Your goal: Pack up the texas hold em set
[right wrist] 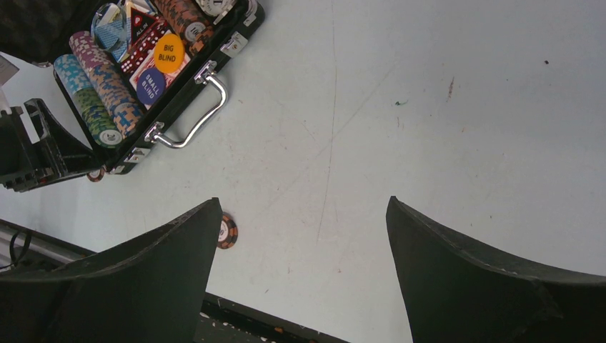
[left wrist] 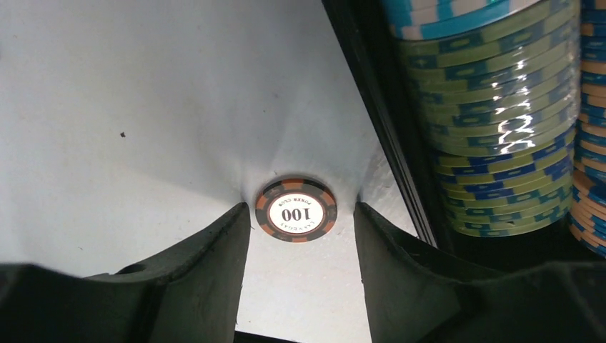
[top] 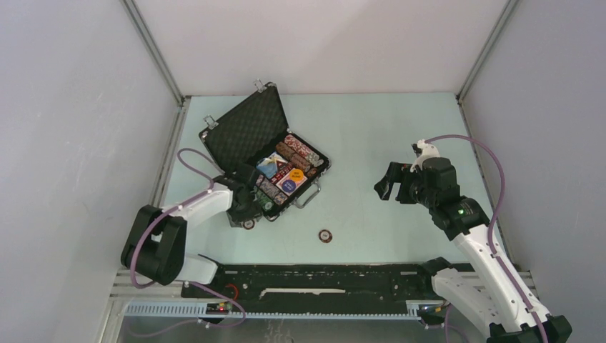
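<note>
Hold'em briefcase (top: 246, 128) sits open on the far-left part of the table (top: 400, 121), with the foam-lined lid up on its far-left side and the silver handle (right wrist: 194, 113) facing near-right. Tray is mostly loaded: chip rows (left wrist: 493, 143) packed on edge, and the orange BIG BLIND button (right wrist: 169, 52) and blue SMALL BLIND button (right wrist: 151, 82) lie on top of the card decks. Two chips are outside the case. One is an orange/black "100" chip (left wrist: 296, 210), flat on the table just beside the case's near-left corner. The left end effector (left wrist: 299, 214) is down over it at medium opening, one finger (left wrist: 214, 271) on each side of the chip. The wrist view shows table on both sides of the chip, a sliver on one side and more on the other, so it straddles the chip without gripping it. The black case wall runs right next to the outer finger. The second loose chip (top: 325, 234) lies flat on the near-centre table, well apart from the case, near the front rail. The right end effector (right wrist: 304, 202) is wide open with nothing between the fingers. It hangs above bare table to the right of the case, camera pointing back toward the handle. From its wrist view the second chip is half hidden behind one finger.
</note>
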You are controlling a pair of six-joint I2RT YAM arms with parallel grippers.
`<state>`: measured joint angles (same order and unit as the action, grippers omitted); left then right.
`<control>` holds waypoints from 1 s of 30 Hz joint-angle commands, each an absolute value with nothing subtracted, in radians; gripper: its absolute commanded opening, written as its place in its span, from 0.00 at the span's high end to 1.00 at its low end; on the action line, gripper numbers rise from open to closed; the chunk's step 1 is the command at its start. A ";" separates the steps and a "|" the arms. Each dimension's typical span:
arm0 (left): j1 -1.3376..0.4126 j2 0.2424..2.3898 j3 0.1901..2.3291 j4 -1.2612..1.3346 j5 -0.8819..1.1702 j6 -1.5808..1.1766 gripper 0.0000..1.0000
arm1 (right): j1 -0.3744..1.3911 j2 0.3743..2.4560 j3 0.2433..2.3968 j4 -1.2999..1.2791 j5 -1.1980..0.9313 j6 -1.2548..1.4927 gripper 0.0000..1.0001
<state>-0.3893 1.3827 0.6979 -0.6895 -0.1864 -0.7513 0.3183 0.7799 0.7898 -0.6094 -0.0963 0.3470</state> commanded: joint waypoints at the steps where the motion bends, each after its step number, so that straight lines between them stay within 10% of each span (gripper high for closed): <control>1: -0.374 1.411 0.710 -0.648 -0.216 -0.714 0.41 | 0.310 0.772 0.789 -0.594 -0.097 0.345 0.05; 30: -0.754 1.461 0.776 -0.602 -0.096 -0.894 0.54 | 0.313 0.795 0.788 -0.588 -0.104 0.340 0.05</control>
